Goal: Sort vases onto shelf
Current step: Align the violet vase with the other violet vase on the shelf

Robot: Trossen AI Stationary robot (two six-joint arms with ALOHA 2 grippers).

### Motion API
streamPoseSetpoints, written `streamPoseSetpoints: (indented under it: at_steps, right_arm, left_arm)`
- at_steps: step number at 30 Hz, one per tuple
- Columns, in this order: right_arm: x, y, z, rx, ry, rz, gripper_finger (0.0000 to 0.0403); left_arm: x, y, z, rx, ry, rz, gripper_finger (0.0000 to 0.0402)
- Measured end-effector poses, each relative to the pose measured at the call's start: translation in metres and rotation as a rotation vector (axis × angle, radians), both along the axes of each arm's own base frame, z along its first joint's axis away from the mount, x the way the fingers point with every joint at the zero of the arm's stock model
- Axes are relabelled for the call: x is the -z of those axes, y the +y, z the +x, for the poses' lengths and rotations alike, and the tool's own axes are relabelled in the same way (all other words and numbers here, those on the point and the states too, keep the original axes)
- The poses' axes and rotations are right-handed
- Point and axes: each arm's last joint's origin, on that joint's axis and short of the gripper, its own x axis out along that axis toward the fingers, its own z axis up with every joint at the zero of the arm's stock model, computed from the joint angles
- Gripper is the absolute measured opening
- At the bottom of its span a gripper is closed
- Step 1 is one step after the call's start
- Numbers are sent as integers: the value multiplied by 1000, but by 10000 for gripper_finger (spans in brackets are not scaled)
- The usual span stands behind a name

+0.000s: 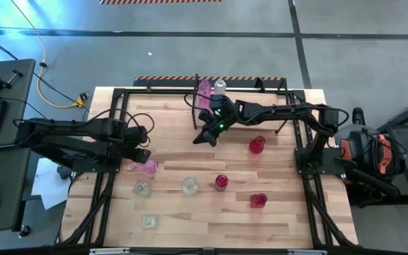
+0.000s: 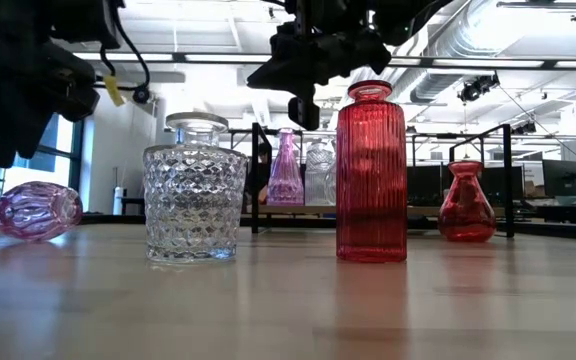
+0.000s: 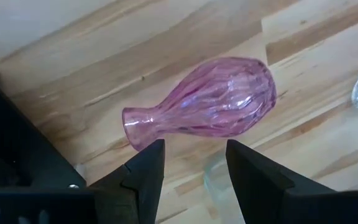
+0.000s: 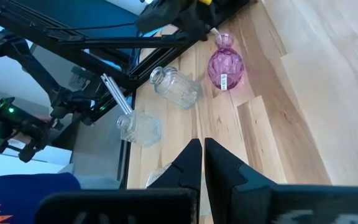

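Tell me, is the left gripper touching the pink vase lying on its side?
Apart. The left wrist view shows the left gripper open, with bare table between its fingertips and the pink vase.

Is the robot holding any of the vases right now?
No. The left gripper is open just short of the lying pink vase; the right gripper is shut on nothing.

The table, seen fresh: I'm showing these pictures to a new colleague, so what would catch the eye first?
Probably the pale pink vase lying on its side near the table's left edge, with the left gripper open just over it. Next, the tall ribbed red vase standing upright beside a cut-glass clear vase in the low view. The right gripper is shut and empty above mid-table, near the shelf at the far edge.
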Motion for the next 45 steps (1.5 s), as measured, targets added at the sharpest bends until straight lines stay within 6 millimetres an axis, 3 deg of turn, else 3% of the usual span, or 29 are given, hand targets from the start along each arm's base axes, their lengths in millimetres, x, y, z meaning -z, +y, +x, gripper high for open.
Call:
streamPoseSetpoints:
  at_steps: [19,28,34,45]
  right_arm:
    - [1,-1,-2,-49,-1,18,0]
    - [1,-1,-2,-54,4,23,0]
    - [1,-1,-2,-55,4,24,0]
    - [1,0,-5,-57,28,27,0]
  left_arm:
    - [2,-29,-4,521,-3,-8,162]
    - [2,-38,-7,802,-27,115,125]
    - [4,-37,-7,877,-4,236,107]
    - [14,-53,-3,1001,80,265,97]
